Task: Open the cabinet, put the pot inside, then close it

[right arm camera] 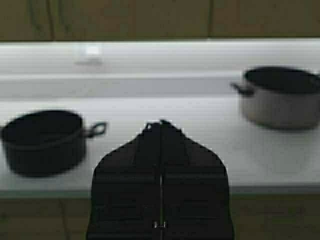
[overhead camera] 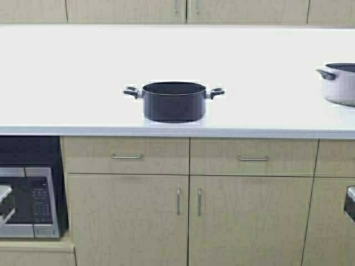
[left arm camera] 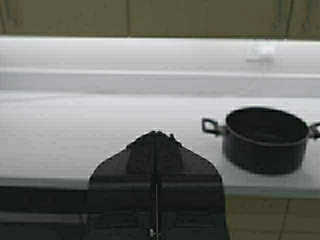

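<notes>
The black pot (overhead camera: 173, 102) stands lidless on the white counter (overhead camera: 77, 72), near its front edge and about midway along it. Above the counter, the lower edge of the beige cabinet (overhead camera: 127, 11) shows, both doors closed, with slim handles (overhead camera: 176, 5) at the inner edges. My left gripper (left arm camera: 156, 134) is shut and empty, held high in front of the counter, left of the pot (left arm camera: 265, 140). Shut and empty too, my right gripper (right arm camera: 161, 122) is held high to the right of the pot (right arm camera: 42, 142). Only slivers of both arms show at the high view's side edges.
A white pot with a dark rim (overhead camera: 341, 83) sits at the counter's right end. Below the counter are drawers (overhead camera: 126, 156) and base cabinet doors (overhead camera: 127, 219). A microwave (overhead camera: 28, 202) sits in a niche at lower left. A wall outlet (left arm camera: 261, 50) is behind the counter.
</notes>
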Robot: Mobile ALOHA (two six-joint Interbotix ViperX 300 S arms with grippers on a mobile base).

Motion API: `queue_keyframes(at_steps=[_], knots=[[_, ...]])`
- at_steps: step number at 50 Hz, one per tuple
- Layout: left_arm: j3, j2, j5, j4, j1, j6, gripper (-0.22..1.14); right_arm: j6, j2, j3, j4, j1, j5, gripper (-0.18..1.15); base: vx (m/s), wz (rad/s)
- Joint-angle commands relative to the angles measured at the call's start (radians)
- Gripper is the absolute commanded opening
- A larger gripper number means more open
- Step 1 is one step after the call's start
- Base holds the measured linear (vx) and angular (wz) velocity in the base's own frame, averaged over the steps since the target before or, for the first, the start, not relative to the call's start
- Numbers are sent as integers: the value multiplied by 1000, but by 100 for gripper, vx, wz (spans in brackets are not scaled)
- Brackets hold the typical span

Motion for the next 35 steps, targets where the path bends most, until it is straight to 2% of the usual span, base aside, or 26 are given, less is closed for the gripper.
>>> queue_keyframes(at_steps=[1,6,14,35], knots=[[3,0,37,3,-11,-8,-3,11,11,11,-2,6,14,6,4,2],[-3,2,43,3,-11,-11,8,12,3,5,-2,8,57,7,5,2],[-6,18,46,3,-11,-14,3,9,-14,-2,-3,8,71,5,10,2],[-9,52,46,5,-11,-26,3,11,-28,9,-2,6,71,5,21,-1]])
